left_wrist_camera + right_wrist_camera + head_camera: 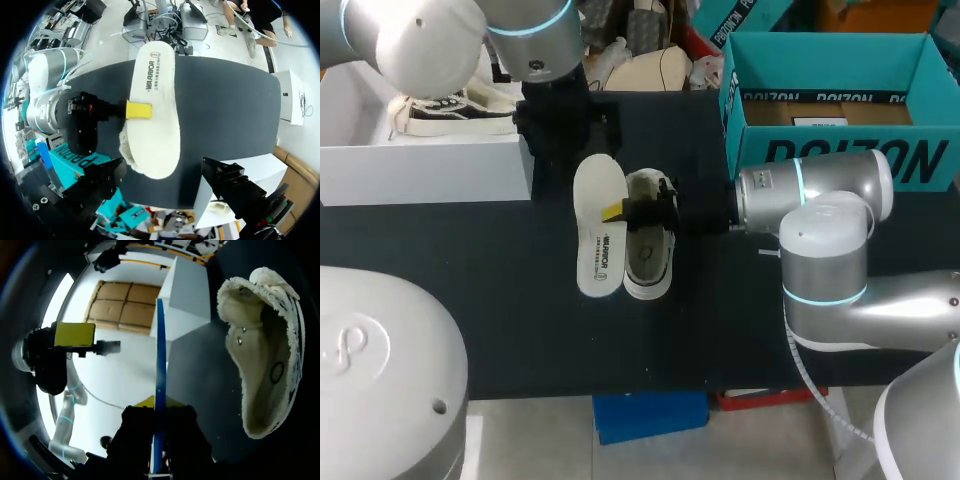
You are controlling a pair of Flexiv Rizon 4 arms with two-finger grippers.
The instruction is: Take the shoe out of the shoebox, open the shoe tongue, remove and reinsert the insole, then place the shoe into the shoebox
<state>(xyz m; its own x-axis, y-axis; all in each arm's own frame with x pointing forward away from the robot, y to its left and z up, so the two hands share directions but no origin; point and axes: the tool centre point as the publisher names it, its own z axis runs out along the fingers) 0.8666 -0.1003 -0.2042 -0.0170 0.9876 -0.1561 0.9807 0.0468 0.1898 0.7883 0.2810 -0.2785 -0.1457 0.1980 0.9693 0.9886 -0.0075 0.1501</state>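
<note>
**Right claw pinching the single insole beside the shoe**

Head view: one flat white foam insole is stretching along the black table, just beside one cream low-cut canvas shoe that is sitting upright with its mouth open. Whether the insole is resting on the table or being held just above it, I cannot tell. The right gripper, on the arm from the right, is clamping the insole's edge, one yellow tip on top. The left gripper is hovering over the insole's far end. Two boxes are sitting on the table: a white cardboard shoebox at the left, holding a second shoe, and a teal cardboard box at the right.

Left wrist view: the left gripper's two black fingers are standing wide apart with nothing between them, the insole lying ahead. The first shoe is peeking out past the insole's edge.

Right wrist view: the insole is showing edge-on as a thin blue line between the right gripper's two fingers, both touching it. The shoe is sitting beside it, showing its fuzzy lining.
</note>
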